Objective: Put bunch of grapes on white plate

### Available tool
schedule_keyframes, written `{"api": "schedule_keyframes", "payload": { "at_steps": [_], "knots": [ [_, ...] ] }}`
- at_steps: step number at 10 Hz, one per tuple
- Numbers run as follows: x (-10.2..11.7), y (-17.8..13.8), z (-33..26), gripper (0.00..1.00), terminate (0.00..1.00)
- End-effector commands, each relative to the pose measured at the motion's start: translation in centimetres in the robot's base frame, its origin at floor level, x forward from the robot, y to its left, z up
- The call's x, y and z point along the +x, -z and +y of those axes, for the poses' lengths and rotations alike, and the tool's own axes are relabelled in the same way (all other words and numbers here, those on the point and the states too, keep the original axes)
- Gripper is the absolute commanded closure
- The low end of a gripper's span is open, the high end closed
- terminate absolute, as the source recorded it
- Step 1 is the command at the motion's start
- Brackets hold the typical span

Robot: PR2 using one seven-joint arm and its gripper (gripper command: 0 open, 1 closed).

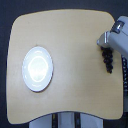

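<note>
A small elongated bunch of grapes [107,58], dark purple-black, lies at the grey-and-white gripper [105,45] near the light wooden table's [70,60] edge on the exterior view's right. The fingers appear still open at the cluster's top, though blur hides the exact gap. The round glossy white plate [37,68] sits well apart, near the table's opposite edge.

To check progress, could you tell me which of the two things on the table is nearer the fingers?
The grapes, dark, right at the gripper; the white plate lies far across.
</note>
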Motion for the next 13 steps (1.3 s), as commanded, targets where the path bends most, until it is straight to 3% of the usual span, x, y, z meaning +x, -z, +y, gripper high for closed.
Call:
{"api": "schedule_keyframes", "payload": {
  "at_steps": [1, 13],
  "knots": [
    [-0.1, -1.0, 0.6, 1.0, 0.0],
    [0.2, -2.5, 1.2, 1.0, 0.0]
  ]
}}
